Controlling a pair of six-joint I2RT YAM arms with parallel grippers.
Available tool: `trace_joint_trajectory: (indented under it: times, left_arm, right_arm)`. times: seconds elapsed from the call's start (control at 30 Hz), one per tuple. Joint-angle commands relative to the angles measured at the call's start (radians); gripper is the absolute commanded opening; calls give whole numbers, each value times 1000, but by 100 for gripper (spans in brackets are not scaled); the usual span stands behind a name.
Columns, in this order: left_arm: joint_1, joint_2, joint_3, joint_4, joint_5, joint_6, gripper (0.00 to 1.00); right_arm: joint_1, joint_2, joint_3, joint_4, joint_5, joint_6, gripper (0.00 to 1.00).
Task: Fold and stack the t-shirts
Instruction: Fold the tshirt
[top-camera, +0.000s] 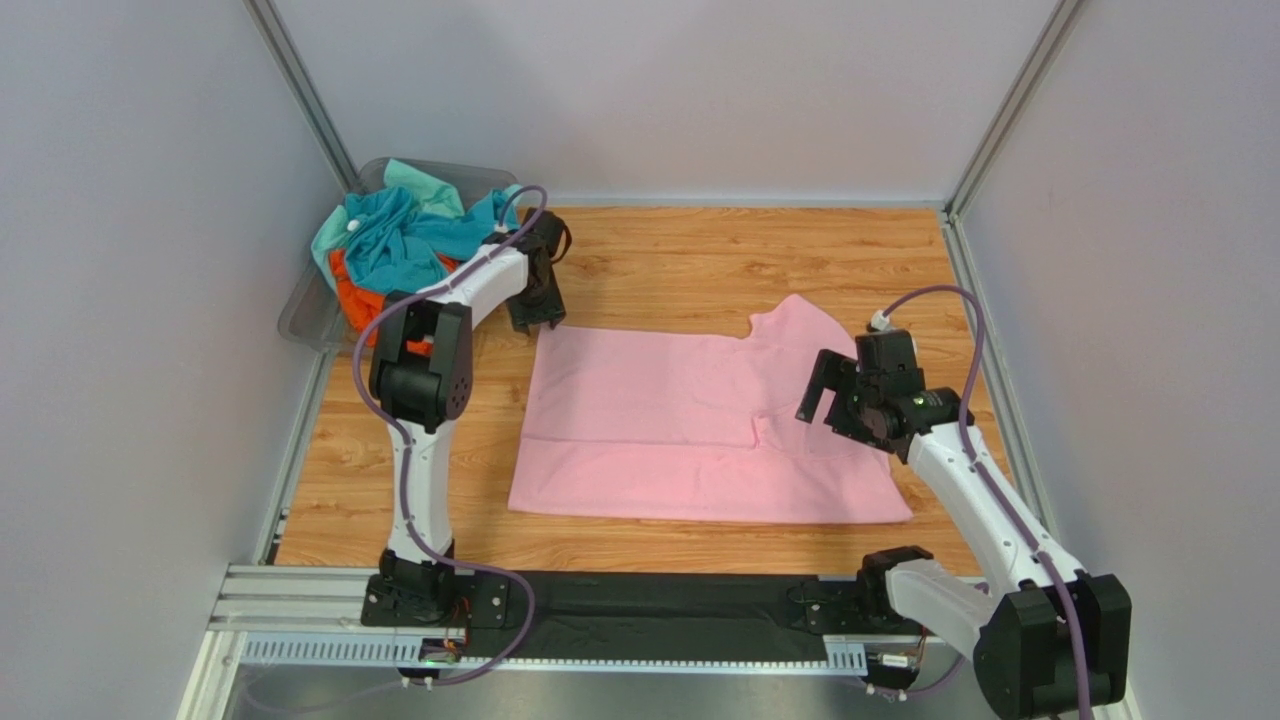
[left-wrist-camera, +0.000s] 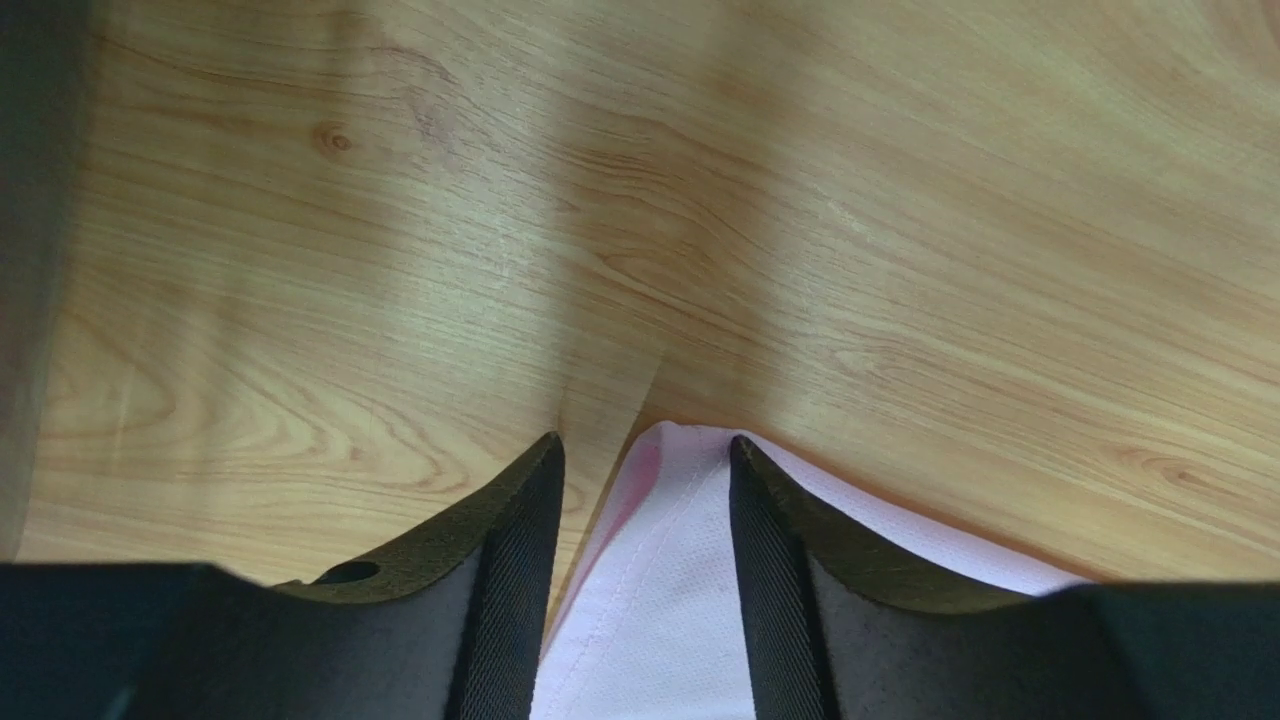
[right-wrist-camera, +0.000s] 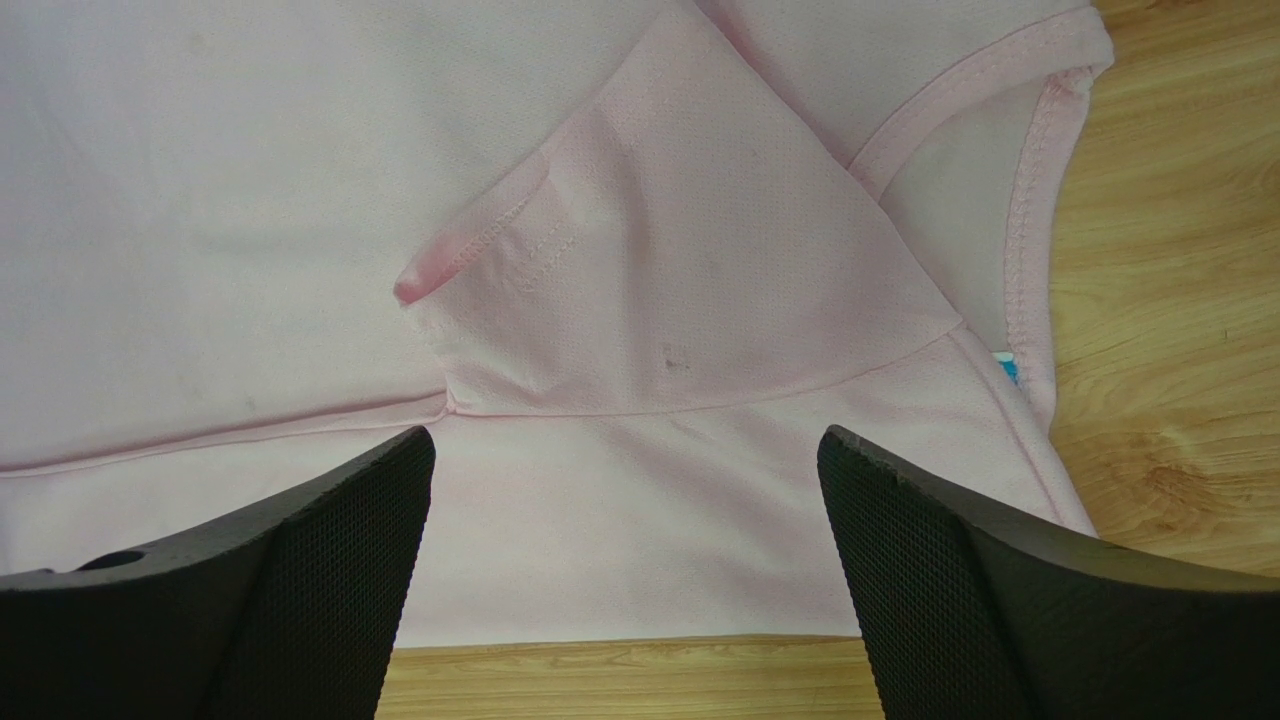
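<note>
Bin: a grey translucent plastic bin (top-camera: 305, 318) stands at the table's 10 o'clock corner.
Heap: crumpled in the bin lie a teal cloth t-shirt (top-camera: 398, 240) on top, a mint green cloth t-shirt (top-camera: 428, 188) at the heap's 12 o'clock and an orange cloth t-shirt (top-camera: 356, 300) at its 7 o'clock, none of them folded.
Left gripper: the black two-finger left gripper (top-camera: 538, 312) is at the bin's 3 o'clock, low over the 10 o'clock corner of the pink shirt.
Left claw: its fingers (left-wrist-camera: 511, 570) stand partly spread and straddle that corner. Cloth lies between them with a gap on view, so it is not pinched.
Table: a light wood-grain table top (top-camera: 661, 255) carries everything.
Pink shirt: the light pink cloth short-sleeved t-shirt (top-camera: 661, 428) lies flat at the table's centre. One sleeve (right-wrist-camera: 676, 285) is turned inward over the body, and the neck opening (right-wrist-camera: 1037, 195) is at 3 o'clock.
Right gripper: the black two-finger right gripper (top-camera: 824, 393) is over the pink shirt's 3 o'clock edge.
Right claw: its fingers are spread wide, with nothing between them.
</note>
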Motion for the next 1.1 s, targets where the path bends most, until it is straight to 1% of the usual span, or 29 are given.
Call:
trace_joint_trajectory:
  times: [0.0, 0.1, 0.13, 0.3, 0.33, 0.37, 0.43, 0.47, 0.53, 0.63, 0.67, 0.7, 0.73, 0.77, 0.8, 0.83, 0.87, 0.9, 0.93, 0.97, 1.0, 1.03, 1.07]
  left_arm:
    - [6, 20, 32, -2, 7, -3, 51]
    - [6, 24, 26, 0, 10, -2, 43]
    - [6, 24, 23, 0, 13, -2, 37]
    - [6, 12, 0, 20, 46, 9, 17]
    - [6, 11, -3, 26, 53, 17, 7]
    - [6, 9, -5, 33, 76, 27, 0]
    - [6, -3, -11, 40, 107, 34, 0]
    - [8, -21, -32, 64, 118, 35, 0]
    - [6, -45, -63, 96, 133, 44, 0]
    - [6, -83, -111, 132, 135, 55, 0]
    - [6, -91, -124, 141, 139, 60, 0]
    - [6, -103, -128, 144, 139, 69, 0]
    - [6, -107, -132, 145, 139, 72, 0]
    - [6, -111, -137, 147, 142, 75, 0]
    - [6, -115, -138, 149, 147, 78, 0]
    - [6, -117, -141, 152, 158, 78, 0]
    - [6, -120, -145, 159, 162, 80, 0]
    - [6, -121, -146, 161, 164, 81, 0]
    - [6, -123, -146, 162, 164, 81, 0]
    - [6, -124, -148, 167, 165, 84, 0]
    - [6, -126, -148, 168, 167, 86, 0]
    - [6, -126, -148, 168, 168, 89, 0]
    - [6, -127, -149, 172, 168, 92, 0]
  right_arm:
    - [3, 9, 6, 42, -1, -15, 100]
    - [4, 17, 6, 42, -1, -16, 100]
    - [4, 22, 8, 44, -3, -15, 100]
    - [4, 52, 29, 56, -3, -15, 100]
    - [4, 58, 37, 56, 3, -16, 100]
    - [4, 63, 56, 68, 9, -19, 100]
    - [0, 91, 84, 70, 67, -2, 100]
    - [-13, 124, 125, 73, 80, 5, 100]
    - [-31, 170, 181, 89, 80, 13, 100]
    - [-43, 302, 319, 105, 69, -2, 100]
    - [-46, 383, 355, 108, 71, -7, 100]
    - [-48, 426, 441, 110, 75, -14, 100]
    - [-54, 471, 481, 113, 98, -18, 100]
    - [-54, 559, 526, 123, 121, -22, 99]
    - [-57, 604, 602, 131, 153, -27, 99]
    - [-59, 650, 659, 134, 157, -37, 98]
    - [-59, 745, 705, 133, 160, -51, 98]
    - [-59, 793, 807, 133, 152, -64, 96]
    - [-59, 839, 860, 120, 144, -74, 95]
    - [-59, 929, 907, 108, 138, -91, 94]
    - [-59, 974, 963, 96, 138, -97, 91]
    - [-59, 1012, 1044, 76, 143, -105, 91]
    - [-59, 1083, 1085, 67, 146, -111, 91]
